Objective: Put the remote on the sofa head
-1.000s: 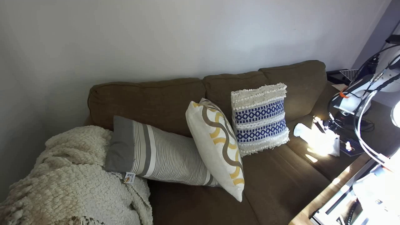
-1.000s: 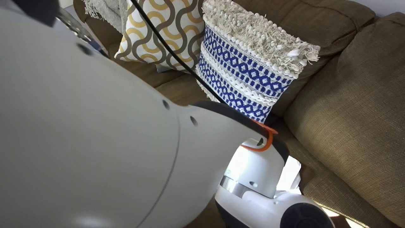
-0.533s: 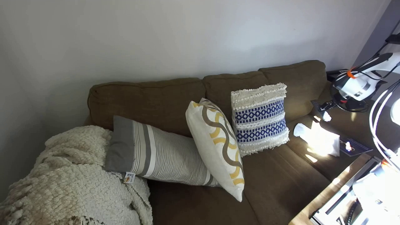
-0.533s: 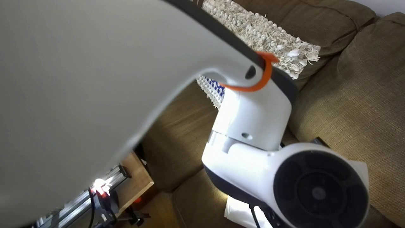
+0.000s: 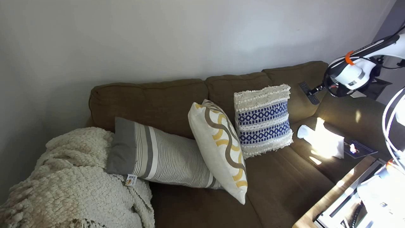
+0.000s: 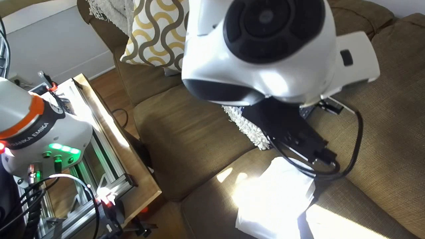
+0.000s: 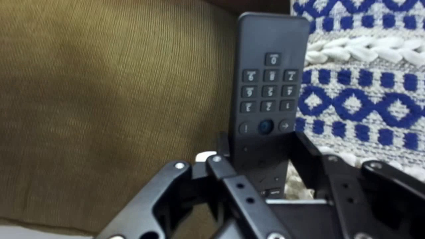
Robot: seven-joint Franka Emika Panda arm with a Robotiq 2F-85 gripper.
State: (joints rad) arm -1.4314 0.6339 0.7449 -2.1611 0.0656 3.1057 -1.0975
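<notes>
The remote [image 5: 305, 87] is a slim black bar with number keys. My gripper [image 5: 312, 91] is shut on its middle, and the remote is held tilted in the air in front of the right backrest cushion, right of the blue-and-white pillow. In the wrist view the fingers [image 7: 261, 146] press the long sides of the remote [image 7: 270, 89]. The sofa head [image 5: 295, 67] is the brown ridge along the wall, higher than the remote in that exterior view. Its edge shows bottom left in the wrist view [image 7: 46, 229]. In an exterior view the arm hides most of the gripper.
A blue-and-white fringed pillow [image 5: 264, 118] leans close by. A yellow-patterned pillow [image 5: 218, 148], a striped pillow [image 5: 171, 156] and a cream blanket [image 5: 72, 177] lie farther left. A white bag [image 5: 326, 144] and a dark booklet [image 5: 360, 148] lie on the seat.
My gripper has risen from low over the seat near the white bag and moved left toward the backrest, carrying the remote. The pillows and bag have not moved.
</notes>
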